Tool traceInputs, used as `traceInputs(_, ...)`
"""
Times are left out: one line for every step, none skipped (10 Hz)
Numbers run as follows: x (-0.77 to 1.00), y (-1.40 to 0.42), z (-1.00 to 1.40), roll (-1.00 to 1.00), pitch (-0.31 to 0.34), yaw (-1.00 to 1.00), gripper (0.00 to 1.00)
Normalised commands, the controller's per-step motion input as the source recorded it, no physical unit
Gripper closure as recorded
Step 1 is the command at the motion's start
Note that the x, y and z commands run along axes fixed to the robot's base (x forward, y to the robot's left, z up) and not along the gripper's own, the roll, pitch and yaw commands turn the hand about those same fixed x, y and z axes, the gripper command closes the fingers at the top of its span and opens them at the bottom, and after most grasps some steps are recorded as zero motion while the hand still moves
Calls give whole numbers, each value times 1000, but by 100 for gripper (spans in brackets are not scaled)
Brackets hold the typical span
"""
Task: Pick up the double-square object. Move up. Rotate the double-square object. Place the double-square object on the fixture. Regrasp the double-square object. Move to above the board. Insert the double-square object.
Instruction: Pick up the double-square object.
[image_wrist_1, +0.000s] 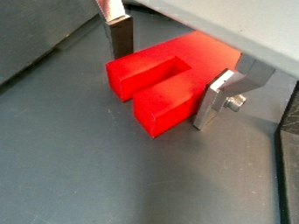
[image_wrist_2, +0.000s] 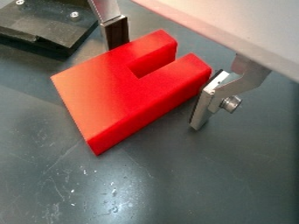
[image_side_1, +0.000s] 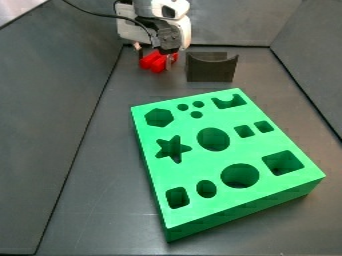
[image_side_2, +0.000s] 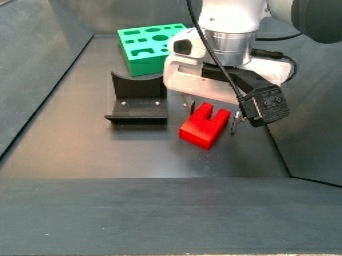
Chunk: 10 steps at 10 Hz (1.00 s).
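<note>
The double-square object (image_wrist_1: 158, 83) is a bright red block with a notch, lying flat on the dark floor (image_wrist_1: 82, 166). My gripper (image_wrist_1: 163, 87) is down around it and open. One finger (image_wrist_1: 121, 35) stands a little off the block's side, and the opposite finger (image_wrist_1: 216, 101) is close against the other side. Both wrist views show this, with the gripper (image_wrist_2: 158, 83) straddling the block (image_wrist_2: 117, 92). In both side views the gripper (image_side_1: 160, 48) (image_side_2: 211, 105) hangs over the red block (image_side_1: 158, 62) (image_side_2: 203, 126). The fixture (image_side_1: 210, 66) (image_side_2: 136, 103) stands just beside it. The green board (image_side_1: 221, 155) (image_side_2: 154, 42) lies apart.
Sloping dark walls (image_side_1: 80, 90) (image_side_2: 47, 90) enclose the floor on both sides. The fixture's base plate (image_wrist_2: 41, 31) shows close behind one finger in a wrist view.
</note>
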Motion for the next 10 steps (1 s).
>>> traceInputs(0, 0, 0, 0, 0, 0, 100)
traceInputs(0, 0, 0, 0, 0, 0, 100)
traceInputs(0, 0, 0, 0, 0, 0, 100)
traceInputs(0, 0, 0, 0, 0, 0, 100)
traceInputs(0, 0, 0, 0, 0, 0, 100)
traceInputs(0, 0, 0, 0, 0, 0, 100)
traceInputs(0, 0, 0, 0, 0, 0, 100)
traceInputs(0, 0, 0, 0, 0, 0, 100)
traceInputs(0, 0, 0, 0, 0, 0, 100)
traceInputs(0, 0, 0, 0, 0, 0, 100)
